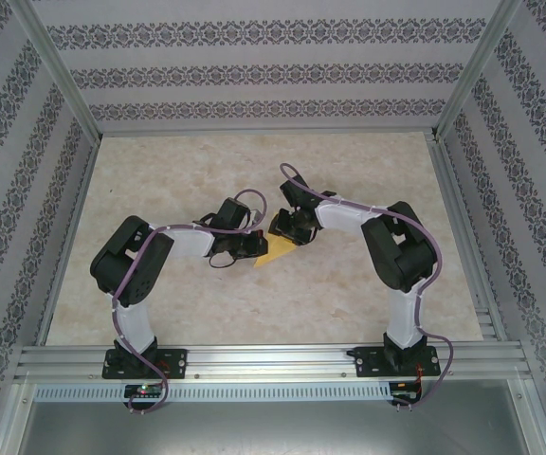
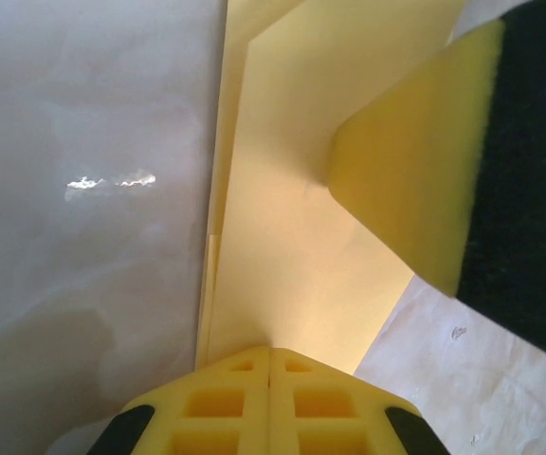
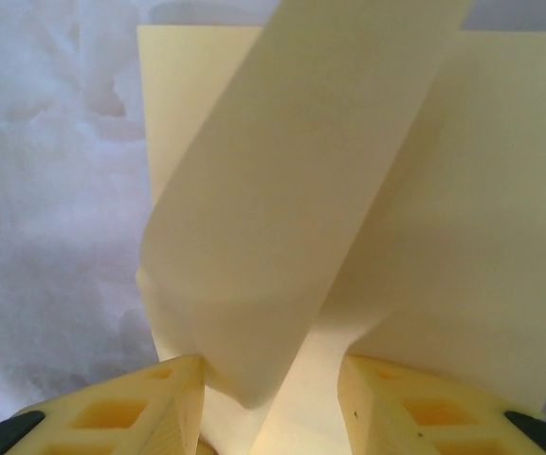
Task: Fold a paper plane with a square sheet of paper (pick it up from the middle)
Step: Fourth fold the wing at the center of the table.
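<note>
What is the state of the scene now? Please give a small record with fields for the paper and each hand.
paper: yellow sheet, partly folded, not yet a plane
place: middle of the table, between both hands
left hand: fingers shut on the sheet
right hand: fingers apart, a curled part of the sheet between them
</note>
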